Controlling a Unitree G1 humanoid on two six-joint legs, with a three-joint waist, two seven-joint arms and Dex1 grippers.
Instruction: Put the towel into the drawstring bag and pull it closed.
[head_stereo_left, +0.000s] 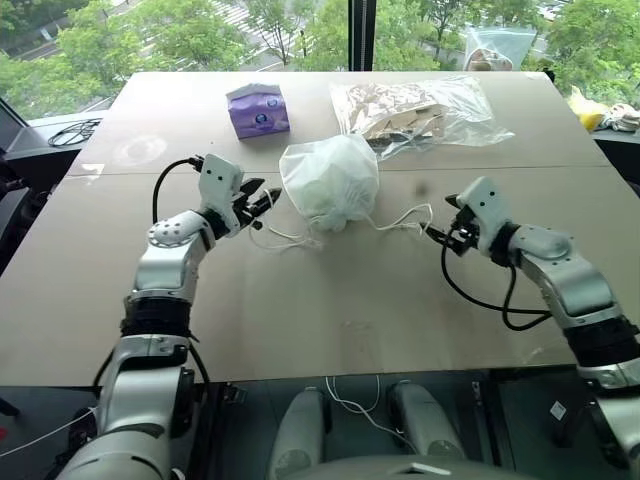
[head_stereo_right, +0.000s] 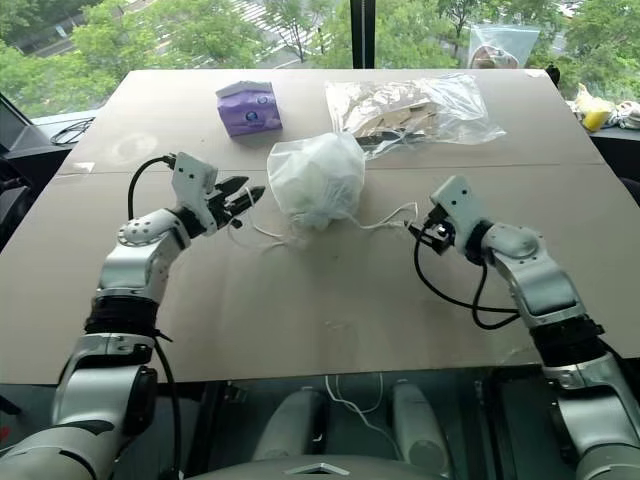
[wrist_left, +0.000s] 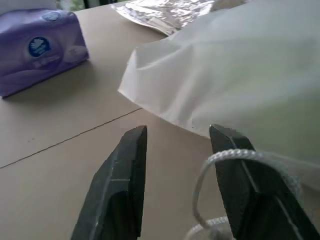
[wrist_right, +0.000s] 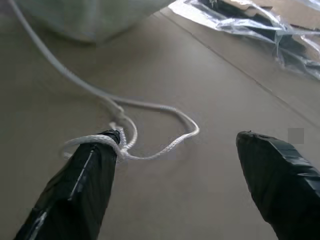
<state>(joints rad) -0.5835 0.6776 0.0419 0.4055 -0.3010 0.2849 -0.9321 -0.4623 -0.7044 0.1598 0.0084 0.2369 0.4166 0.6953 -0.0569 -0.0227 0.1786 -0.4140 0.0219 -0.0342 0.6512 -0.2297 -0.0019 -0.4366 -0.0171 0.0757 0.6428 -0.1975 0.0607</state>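
White fabric of the drawstring bag is sitting bunched and rounded near the middle of the surface, its mouth looking gathered at the near side; a pale green tint is showing faintly through the cloth, so the towel is judged to be inside, though it cannot be made out clearly. Cords are trailing out to both sides. Left gripper is hovering just beside the bag's left flank with jaws standing apart and gripping nothing, yet a loop of the left cord is draping over one finger. Right gripper is sitting off to the bag's right, jaws wide, holding nothing, while a knotted loop of the right cord is hooking around its finger. Main risk: either arm pulling away could be dragging the snagged cord along, tugging the bag sideways or toppling it. Second risk: with both cords lying slack, the mouth may be easing open again if it was not cinched fully, letting the towel work out. Purple tissue pack and clear plastic bag are lying behind, near enough for a dragged bag to be bumping them
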